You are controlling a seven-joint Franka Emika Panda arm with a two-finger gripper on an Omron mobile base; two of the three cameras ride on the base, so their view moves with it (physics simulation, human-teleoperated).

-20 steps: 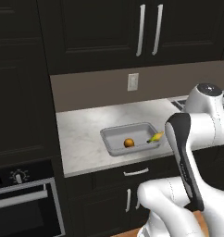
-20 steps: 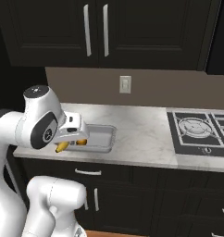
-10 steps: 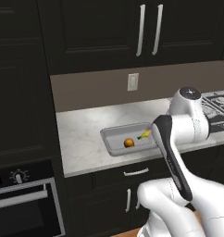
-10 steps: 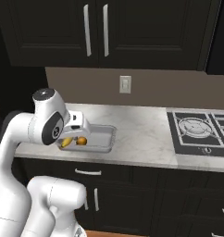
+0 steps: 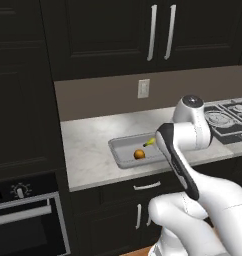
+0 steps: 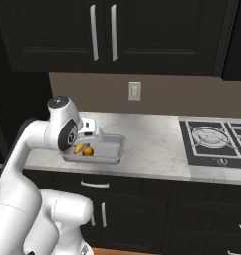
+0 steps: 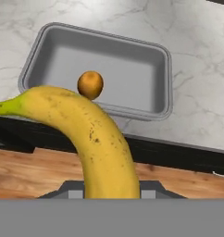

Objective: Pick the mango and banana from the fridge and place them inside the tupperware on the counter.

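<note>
white rounded arm (image 5: 193, 185), dark joints

- White Franka Panda arm with dark joints (image 5: 185, 165): rises from the lower right of the left base view and bends at a raised elbow; the forearm reaches forward and to the left.
- Same arm in the right base view (image 6: 33, 144): climbs from the lower left, arches over and ends in a round white joint housing with a dark cap.
- Wrist: angled forward and downward, the hand pointing ahead of the base.
- Two-finger gripper (image 7: 111, 192): jaws closed on the lower end of a curved yellow banana with brown speckles (image 7: 93, 134), which projects up and leftward from between them in the hand view.
- Fingertips: visible on either side of the held fruit.
</note>
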